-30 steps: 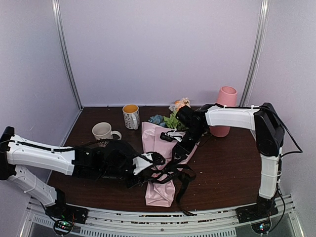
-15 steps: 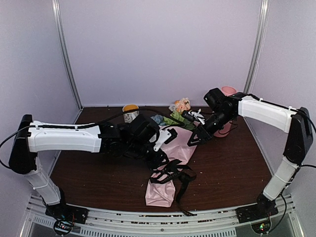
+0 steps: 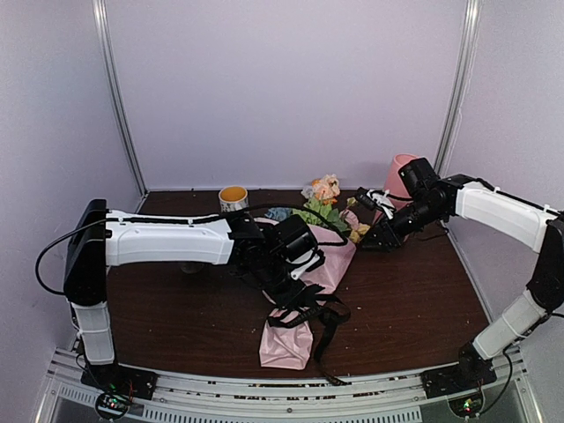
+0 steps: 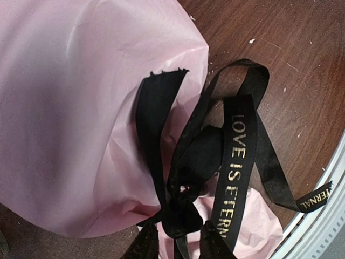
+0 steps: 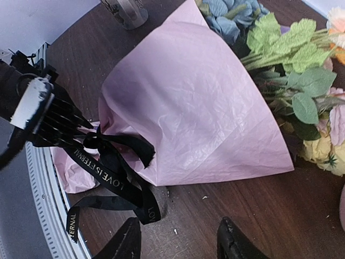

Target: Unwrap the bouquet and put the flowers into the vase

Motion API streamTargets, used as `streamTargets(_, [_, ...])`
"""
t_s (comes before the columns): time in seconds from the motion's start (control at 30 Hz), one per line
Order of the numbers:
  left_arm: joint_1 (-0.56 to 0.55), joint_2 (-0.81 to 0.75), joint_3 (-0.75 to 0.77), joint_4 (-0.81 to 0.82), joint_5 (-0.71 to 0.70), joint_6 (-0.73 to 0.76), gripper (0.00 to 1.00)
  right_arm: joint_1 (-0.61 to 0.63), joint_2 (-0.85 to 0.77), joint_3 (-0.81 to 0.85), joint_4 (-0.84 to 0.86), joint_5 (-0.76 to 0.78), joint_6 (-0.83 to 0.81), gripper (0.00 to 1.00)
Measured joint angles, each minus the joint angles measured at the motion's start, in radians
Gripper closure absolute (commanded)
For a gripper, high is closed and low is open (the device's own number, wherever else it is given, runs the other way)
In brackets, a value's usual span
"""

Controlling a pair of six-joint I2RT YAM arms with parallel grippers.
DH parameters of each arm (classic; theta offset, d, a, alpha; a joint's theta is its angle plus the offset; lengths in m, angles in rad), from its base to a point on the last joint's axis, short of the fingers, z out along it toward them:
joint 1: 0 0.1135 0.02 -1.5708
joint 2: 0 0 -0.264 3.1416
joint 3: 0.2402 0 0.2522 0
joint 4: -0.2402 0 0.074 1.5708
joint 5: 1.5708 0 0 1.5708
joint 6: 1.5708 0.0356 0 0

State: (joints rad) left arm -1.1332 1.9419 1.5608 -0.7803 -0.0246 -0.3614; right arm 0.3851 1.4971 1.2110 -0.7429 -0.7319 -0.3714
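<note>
Bouquet [image 3: 328,269] lying on table [image 3: 414,300] at centre, narrow end pointing toward near edge, flowers [image 3: 322,192] spilling out at far end. Ribbon [image 3: 310,308] sitting around narrow part, tails trailing onto table toward near edge. Mug [image 3: 233,197] standing at far side, left of flowers. Vase [image 3: 398,167] standing far right, behind right gripper [image 5: 180,245]. Left gripper [image 4: 178,245] reaching in from left, sitting at ribbon knot.

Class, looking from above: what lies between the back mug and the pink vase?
The flowers, and the right gripper by the vase; top view shows it.
</note>
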Motion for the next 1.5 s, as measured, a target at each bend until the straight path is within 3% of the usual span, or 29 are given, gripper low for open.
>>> streamTargets(0.4, [0.025,0.091,0.087,-0.020,-0.023,-0.018,0.85,0.001,-0.041,-0.010,0.030,-0.002,-0.034,0.52])
streamTargets(0.5, [0.033,0.098,0.095,-0.029,-0.023,-0.021,1.00,0.001,-0.041,-0.010,0.030,-0.005,-0.041,0.52])
streamTargets(0.6, [0.037,0.113,0.110,-0.033,-0.020,-0.018,0.99,0.001,-0.041,-0.010,0.030,-0.008,-0.045,0.52])
streamTargets(0.7, [0.037,0.122,0.120,-0.032,-0.020,-0.015,0.90,0.001,-0.039,-0.010,0.030,-0.009,-0.047,0.52])
streamTargets(0.87, [0.037,0.125,0.121,-0.034,-0.008,-0.015,0.86,0.001,-0.039,-0.010,0.030,-0.010,-0.049,0.53])
streamTargets(0.97, [0.038,0.142,0.137,-0.047,0.007,-0.015,0.87,0.001,-0.038,-0.010,0.030,-0.011,-0.049,0.53])
streamTargets(1.1, [0.040,0.172,0.163,-0.066,0.032,-0.015,1.00,0.001,-0.038,-0.010,0.030,-0.013,-0.050,0.53])
streamTargets(1.5, [0.040,0.150,0.179,-0.094,0.011,-0.020,1.00,0.001,-0.038,-0.010,0.030,-0.026,-0.053,0.53])
